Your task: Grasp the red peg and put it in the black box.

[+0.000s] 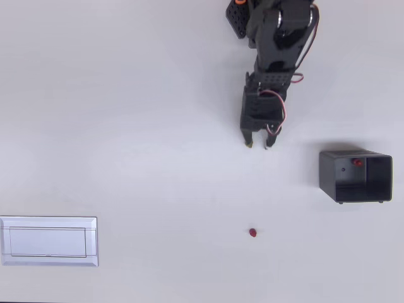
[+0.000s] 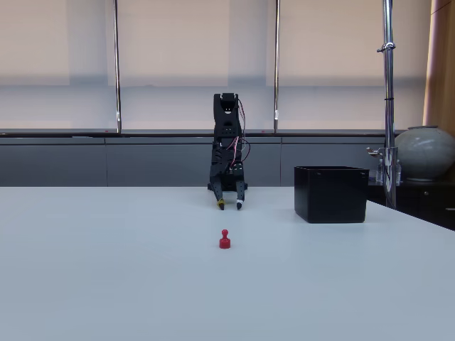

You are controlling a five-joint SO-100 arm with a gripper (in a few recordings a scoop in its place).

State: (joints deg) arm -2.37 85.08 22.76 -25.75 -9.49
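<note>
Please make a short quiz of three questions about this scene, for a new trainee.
1. True or false: the tool is holding the red peg.
2. In the overhead view, the black box lies on which side of the peg: A) left, B) right?
3. What small red thing shows inside the box?

Key: 1. False; the peg stands alone on the table. 2. B. 3. Another red peg.

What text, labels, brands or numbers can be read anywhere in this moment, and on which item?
None: no legible text in either view.
The black box, white tray, red peg and the arm with its pincer carry no readable marks.
</note>
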